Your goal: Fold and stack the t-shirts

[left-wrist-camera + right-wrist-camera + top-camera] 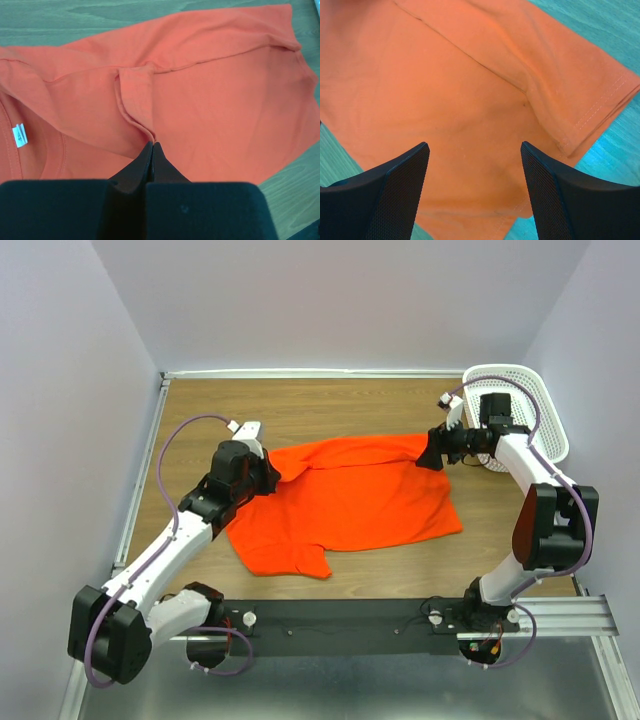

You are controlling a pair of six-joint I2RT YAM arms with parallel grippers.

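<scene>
One bright orange-red t-shirt (350,502) lies spread on the wooden table, partly folded. My left gripper (268,472) is at its left edge, shut on a pinched fold of the shirt (145,127); the white neck label (19,135) shows at the left of the left wrist view. My right gripper (432,453) is open at the shirt's upper right corner, jaws wide apart well above the fabric (470,110), the bottom hem to their right. Nothing is between the right jaws.
A white plastic lattice basket (535,400) stands at the far right behind the right arm. Bare wooden tabletop (300,400) lies beyond the shirt. A black rail (350,625) runs along the near edge. Walls close in on the left, the back and the right.
</scene>
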